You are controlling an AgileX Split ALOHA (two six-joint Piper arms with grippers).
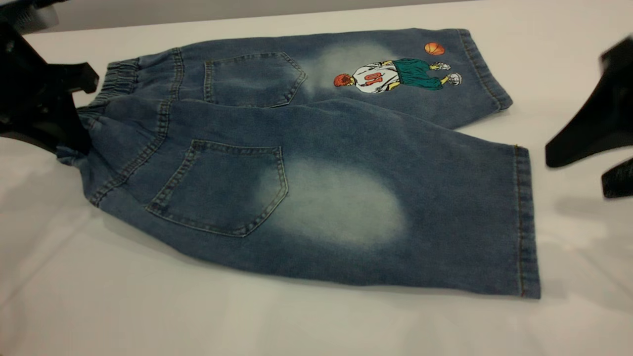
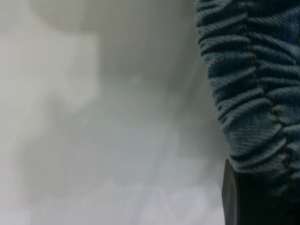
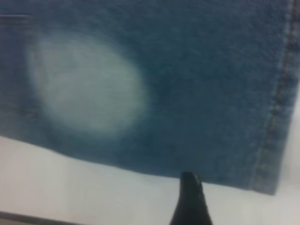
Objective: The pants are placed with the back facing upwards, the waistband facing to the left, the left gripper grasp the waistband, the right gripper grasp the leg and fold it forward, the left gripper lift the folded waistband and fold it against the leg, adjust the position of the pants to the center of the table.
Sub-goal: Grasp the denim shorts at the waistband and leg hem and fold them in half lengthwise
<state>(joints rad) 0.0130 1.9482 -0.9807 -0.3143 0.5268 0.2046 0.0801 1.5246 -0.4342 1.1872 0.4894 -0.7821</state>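
A: Pants (image 1: pixel 316 163) lie flat on the table (image 1: pixel 148 306), back side up, both back pockets showing, the waistband (image 1: pixel 118 79) at the exterior view's left.

B: Where is the left gripper (image 1: pixel 74 133) against them?

A: Right at the waistband's near corner. Its black jaws overlap the gathered denim there, and the left wrist view shows the ruffled band (image 2: pixel 253 84) running down onto a dark jaw pad (image 2: pixel 232 197). It looks pressed together on the fabric, though the contact itself is partly hidden.

B: And the right gripper (image 1: pixel 593 153)?

A: It hangs just beside the hem of the leg (image 1: pixel 346 202), the one with the large pale oval, apart from the cloth. Two dark fingers show with a gap between them, so it is spread. In the right wrist view one fingertip (image 3: pixel 190 199) sits just off the leg's long edge, over bare table.

B: The printed leg?

A: Farther back, with the basketball-player print (image 1: pixel 395 74) near its hem.
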